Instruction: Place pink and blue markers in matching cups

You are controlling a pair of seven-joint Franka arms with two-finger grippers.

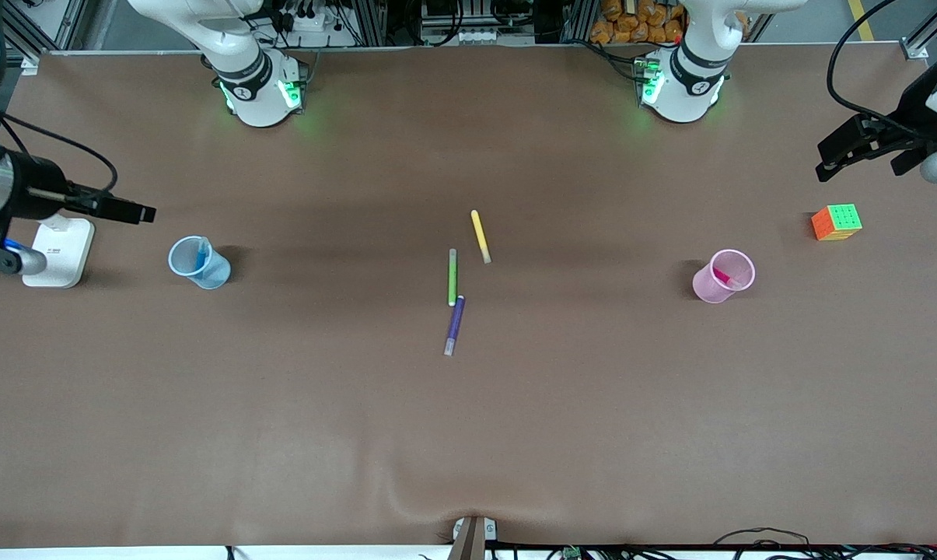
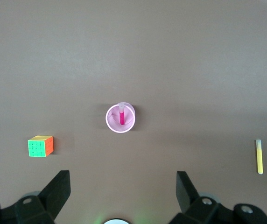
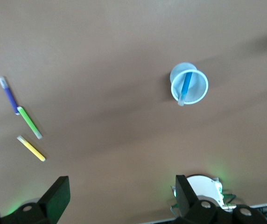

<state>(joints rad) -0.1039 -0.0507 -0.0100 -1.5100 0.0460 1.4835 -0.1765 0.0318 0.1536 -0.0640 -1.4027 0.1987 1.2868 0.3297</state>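
A: From the front view, a wide brown table (image 1: 468, 435) runs the whole frame, with framing and cables along its edge by the two arm bases. The pale blue translucent plastic cup (image 1: 198, 263) stands toward the right arm's end with the bright blue felt-tip marker (image 1: 201, 254) in it; the pale pink translucent cup (image 1: 723, 276) stands toward the left arm's end, holding the magenta-pink marker (image 1: 722, 275).

B: So what could go wrong?

A: Both cups are light and top-heavy with a pen leaning inside, so a low sweep by an arm could tip one.

B: And the left wrist view?

A: The left gripper (image 2: 123, 189) hangs spread wide and empty over bare table near the pink cup (image 2: 120, 118), a multicoloured puzzle cube (image 2: 40, 146) beside it.

B: The right wrist view?

A: The right gripper (image 3: 122, 193) is likewise splayed, holding nothing — over the table near the blue cup (image 3: 189, 86). A purple pen (image 3: 9, 95), a green pen (image 3: 29, 122) and a yellow pen (image 3: 31, 148) lie mid-table, untouched.
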